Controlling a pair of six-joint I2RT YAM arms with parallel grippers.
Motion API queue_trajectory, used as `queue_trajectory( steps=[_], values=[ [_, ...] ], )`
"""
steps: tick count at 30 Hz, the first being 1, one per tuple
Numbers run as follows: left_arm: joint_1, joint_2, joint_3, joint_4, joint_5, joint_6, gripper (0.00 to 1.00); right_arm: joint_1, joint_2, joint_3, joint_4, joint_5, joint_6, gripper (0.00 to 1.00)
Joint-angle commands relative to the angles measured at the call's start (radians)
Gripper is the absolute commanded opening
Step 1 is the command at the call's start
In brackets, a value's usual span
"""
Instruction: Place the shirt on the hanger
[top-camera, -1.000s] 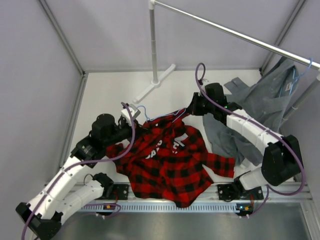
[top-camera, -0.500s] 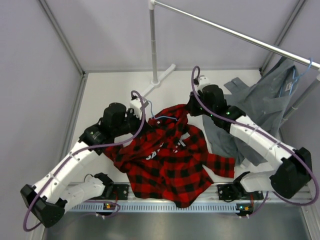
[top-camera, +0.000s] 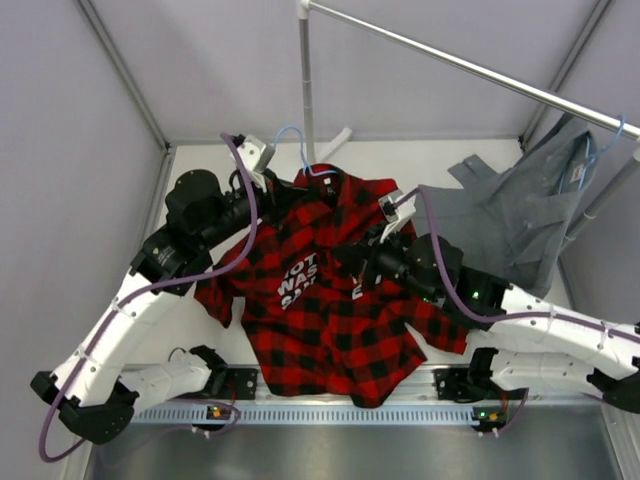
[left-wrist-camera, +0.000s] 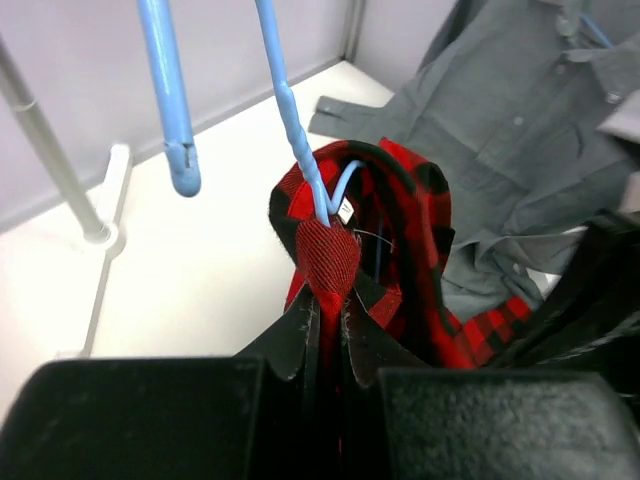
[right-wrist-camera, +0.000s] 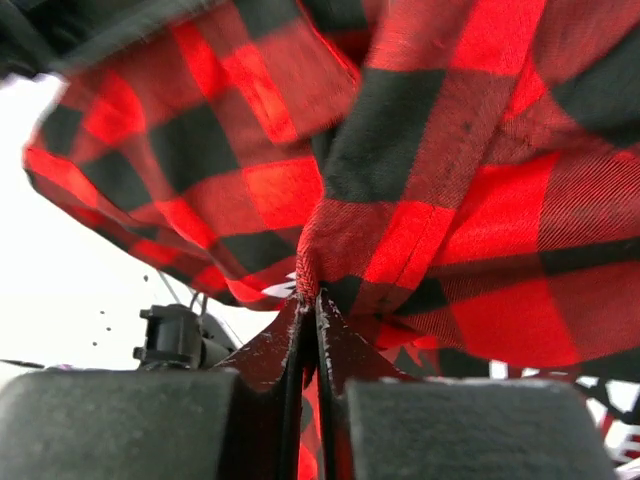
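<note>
The shirt (top-camera: 325, 300) hangs off the worktop (top-camera: 430, 165), held up between both arms, plaid spread wide, white lettering (top-camera: 292, 285) facing up and the lower hem trailing toward the arm bases. The light-blue hanger (left-wrist-camera: 287, 100) pokes out of the collar, hook curling up by the rack pole (top-camera: 305, 90). The left end effector (left-wrist-camera: 328, 300) is pinched tight on a wad of collar fabric right at the hanger's neck. The right end effector (right-wrist-camera: 308, 300) is pressed together on a fold of plaid mid-shirt. A grey garment (top-camera: 510, 215) hangs from the rail (top-camera: 450, 58) to the right.
</note>
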Motion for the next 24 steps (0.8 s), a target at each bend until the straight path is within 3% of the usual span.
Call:
queue_trajectory(
  steps=[1, 2, 4, 5, 6, 10, 15, 19, 24],
  values=[
    [0.001, -0.009, 0.043, 0.206, 0.079, 0.067, 0.0, 0.059, 0.049, -0.069, 0.065, 0.129, 0.036, 0.05],
    [0.003, -0.004, 0.054, 0.198, 0.117, 0.122, 0.0, 0.059, 0.049, -0.08, 0.064, 0.161, 0.036, 0.15],
    [0.001, -0.001, 0.074, 0.14, 0.255, 0.188, 0.0, 0.057, 0.027, -0.092, 0.058, 0.193, 0.027, 0.22],
    [0.003, -0.006, 0.072, 0.12, 0.288, 0.242, 0.0, 0.057, 0.008, -0.094, 0.052, 0.203, 0.008, 0.38],
    [0.003, -0.015, 0.062, 0.106, 0.318, 0.267, 0.0, 0.057, -0.01, -0.091, 0.042, 0.197, -0.005, 0.42],
    [0.001, -0.073, -0.093, 0.11, 0.375, 0.362, 0.0, 0.053, -0.156, -0.048, -0.101, 0.126, -0.116, 0.48],
    [0.003, -0.073, -0.159, 0.112, 0.323, 0.371, 0.0, 0.04, -0.279, 0.05, -0.307, -0.196, -0.212, 0.59],
    [0.001, -0.06, -0.165, 0.123, 0.398, 0.353, 0.0, 0.04, -0.331, 0.162, -0.387, -0.096, -0.312, 0.69],
    [0.001, -0.053, -0.171, 0.127, 0.573, 0.343, 0.0, 0.03, -0.17, 0.317, -0.444, -0.055, -0.467, 0.71]
  ],
)
